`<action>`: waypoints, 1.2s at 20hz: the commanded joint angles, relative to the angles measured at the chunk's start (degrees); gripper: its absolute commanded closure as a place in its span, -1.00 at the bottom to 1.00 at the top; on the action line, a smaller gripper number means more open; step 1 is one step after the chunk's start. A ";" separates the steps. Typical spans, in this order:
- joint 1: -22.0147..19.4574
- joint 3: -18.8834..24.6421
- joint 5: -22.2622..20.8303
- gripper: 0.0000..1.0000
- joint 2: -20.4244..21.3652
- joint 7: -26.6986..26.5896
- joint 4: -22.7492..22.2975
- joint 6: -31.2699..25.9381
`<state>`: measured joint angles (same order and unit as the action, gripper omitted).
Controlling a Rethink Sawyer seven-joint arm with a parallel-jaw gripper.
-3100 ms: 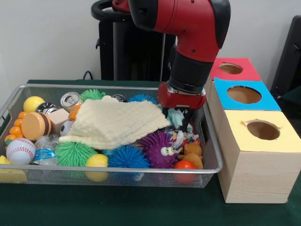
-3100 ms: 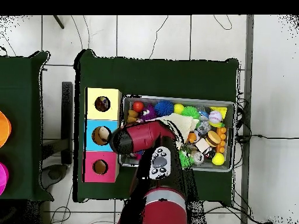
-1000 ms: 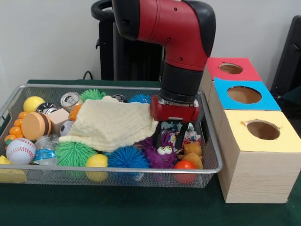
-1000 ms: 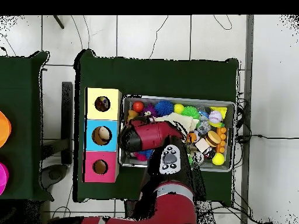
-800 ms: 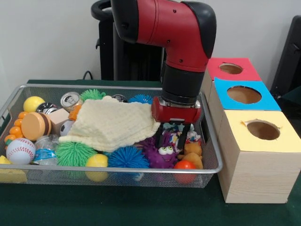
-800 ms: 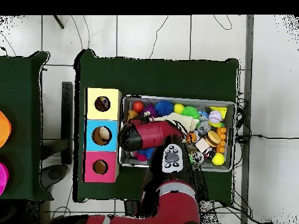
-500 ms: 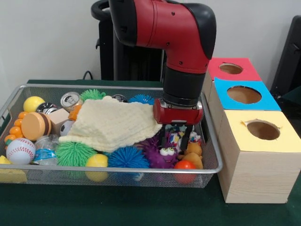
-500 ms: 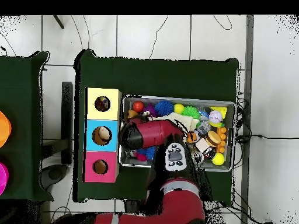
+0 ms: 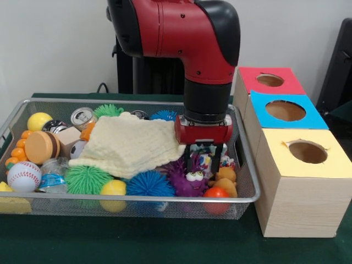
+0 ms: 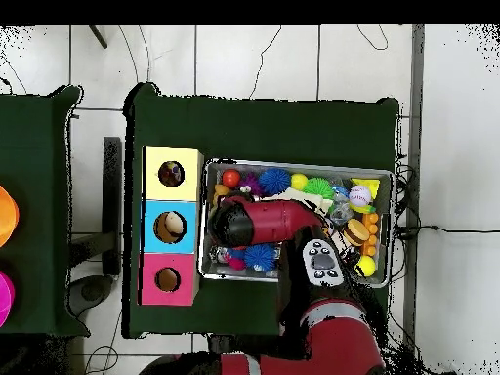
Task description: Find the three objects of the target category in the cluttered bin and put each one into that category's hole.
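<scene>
My gripper (image 9: pixel 203 160) hangs low in the right end of the wire bin (image 9: pixel 137 196), open. Its black fingers (image 9: pixel 190 161) stand either side of a small multi-coloured toy (image 9: pixel 204 161). Just in front lie a purple spiky monster with eyes (image 9: pixel 186 180), a brown teddy (image 9: pixel 225 177) and a red ball (image 9: pixel 215 193). The three hole boxes stand to the right: red (image 9: pixel 286 82), blue (image 9: pixel 308 118), yellow (image 9: pixel 330 165). In the overhead view the red arm (image 10: pixel 264 220) hides the gripper; the purple toy (image 10: pixel 246 184) shows beside it.
A cream knitted cloth (image 9: pixel 129 144) covers the bin's middle and hides what lies under it. Spiky balls in green (image 9: pixel 88 179) and blue (image 9: pixel 149 184), a baseball (image 9: pixel 23 176), a can (image 9: pixel 82 116) and a toy burger (image 9: pixel 41 147) crowd the left end.
The arm's upper body has swung sideways, while the gripper stays low over the purple monster, shifting only slightly. Its fingers remain apart.
</scene>
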<state>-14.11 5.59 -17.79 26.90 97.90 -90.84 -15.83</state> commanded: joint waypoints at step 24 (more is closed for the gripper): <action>-2.02 7.31 -2.74 -1.00 0.39 -1.78 -3.90 -12.46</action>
<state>-15.30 9.68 -17.98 29.11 97.90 -91.86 -23.30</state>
